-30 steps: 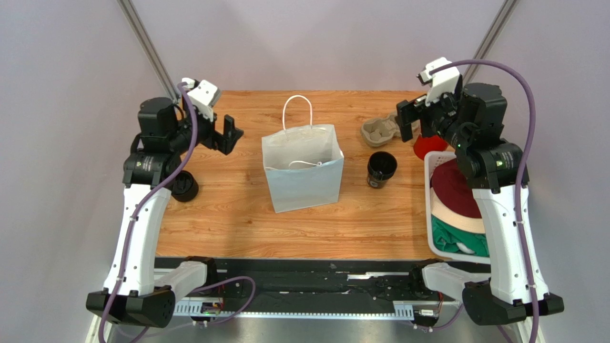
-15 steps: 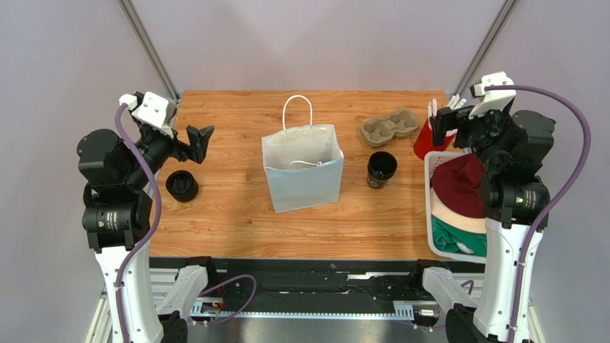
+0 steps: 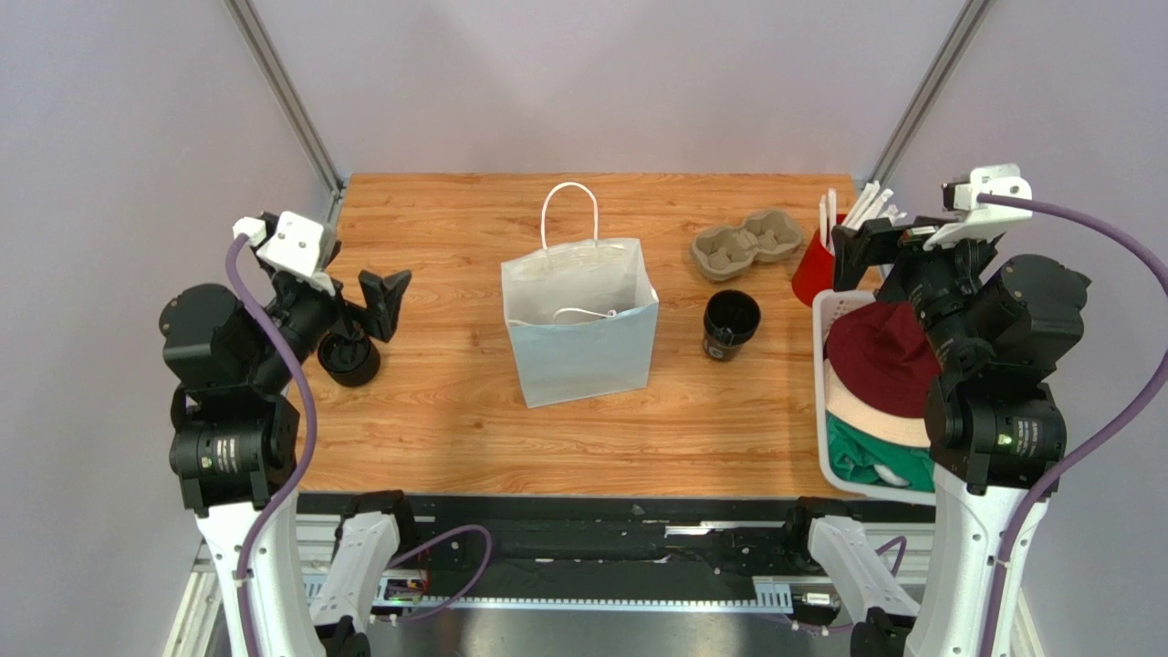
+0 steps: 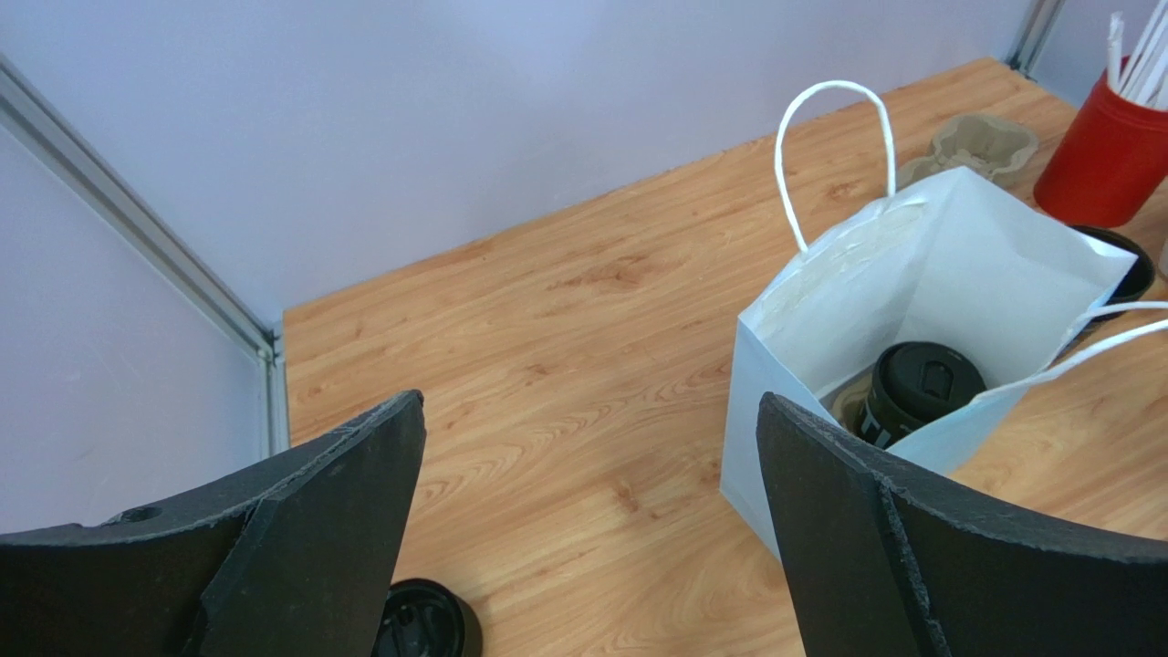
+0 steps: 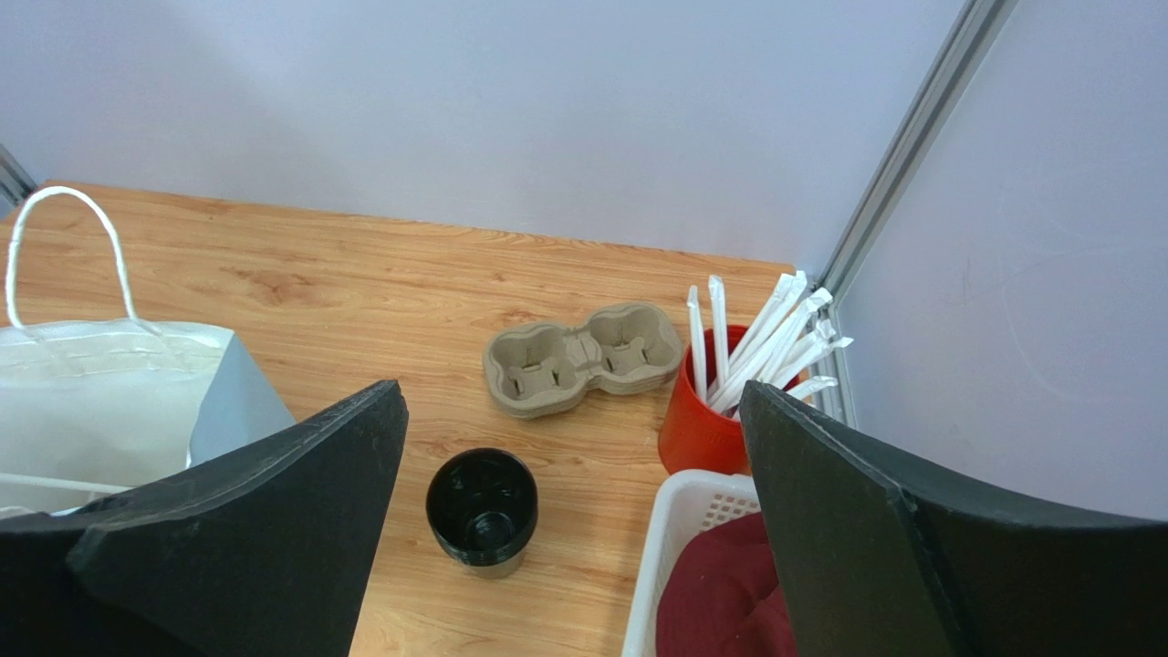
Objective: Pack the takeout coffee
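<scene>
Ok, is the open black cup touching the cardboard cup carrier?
Apart. The right wrist view shows a strip of bare table between the open black cup and the cup carrier.

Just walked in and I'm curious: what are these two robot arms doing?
They are packing takeout coffee into a white paper bag. One lidded black cup already sits inside it. A second black cup stands on the table right of the bag, a short stack of black cup lids left of it. Both the left gripper and the right gripper are open and hold nothing.

Lab test booth: plain pale panel walls (image 3: 617, 82), aluminium corner posts (image 3: 281, 89), wooden table (image 3: 453, 397).
</scene>
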Available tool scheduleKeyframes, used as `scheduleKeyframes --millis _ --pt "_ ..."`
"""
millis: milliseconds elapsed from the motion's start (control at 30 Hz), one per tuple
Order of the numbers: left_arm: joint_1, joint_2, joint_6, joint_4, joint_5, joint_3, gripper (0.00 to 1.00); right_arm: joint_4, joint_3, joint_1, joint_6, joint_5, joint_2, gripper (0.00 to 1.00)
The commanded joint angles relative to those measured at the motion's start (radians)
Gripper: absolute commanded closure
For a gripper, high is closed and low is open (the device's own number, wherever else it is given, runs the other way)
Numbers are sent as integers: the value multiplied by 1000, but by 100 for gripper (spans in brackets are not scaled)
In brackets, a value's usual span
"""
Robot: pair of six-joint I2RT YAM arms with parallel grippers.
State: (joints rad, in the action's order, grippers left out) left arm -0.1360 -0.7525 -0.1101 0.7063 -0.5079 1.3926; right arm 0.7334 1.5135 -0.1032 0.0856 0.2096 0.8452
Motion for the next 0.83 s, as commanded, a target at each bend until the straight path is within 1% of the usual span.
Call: scheduleKeyframes --millis 0,267,800 --pt "-19 35 32 -56 -35 -15 1 -58 -15 16 -49 -13 -21 1" --pt "-34 45 49 -79 -76 -33 1 -66 -16 16 -69 -78 -55 1" --pt "-76 48 66 -103 -124 -66 1 -72 -26 33 -67 -84 -49 1"
